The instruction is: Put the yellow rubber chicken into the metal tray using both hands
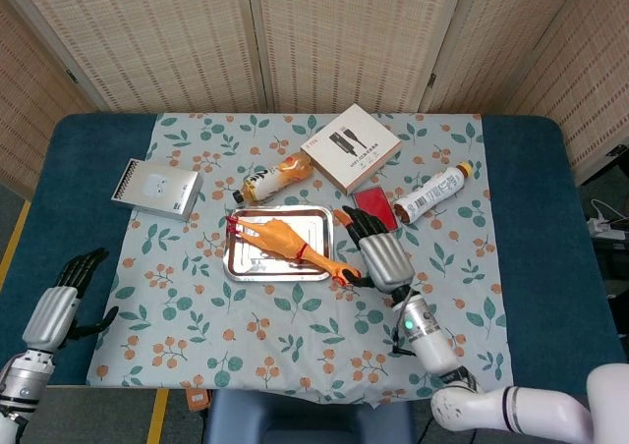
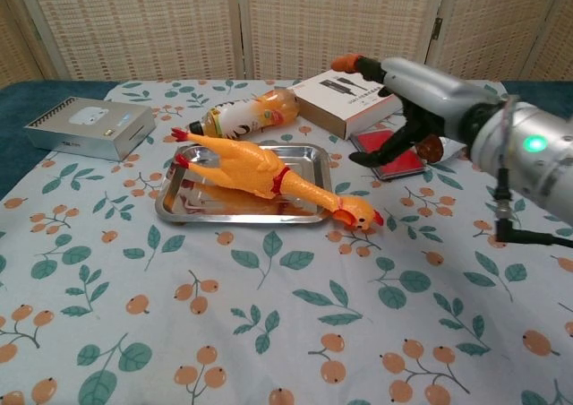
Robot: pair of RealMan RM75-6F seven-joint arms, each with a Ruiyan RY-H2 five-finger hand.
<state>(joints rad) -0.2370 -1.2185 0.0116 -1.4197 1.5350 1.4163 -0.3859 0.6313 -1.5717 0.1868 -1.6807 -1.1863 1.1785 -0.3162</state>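
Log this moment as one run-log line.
chicken: body in tray, head over rim | right robot hand: open, clear | left robot hand: open, idle

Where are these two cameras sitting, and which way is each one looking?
Head view: high above, looking steeply down on the whole table; shows the left hand at the near-left edge and the right hand, fingers spread, beside the metal tray.
Chest view: low at the table's near edge, facing the back screens; only the right hand shows.
Shared: the tray, yellow rubber chicken and right hand.
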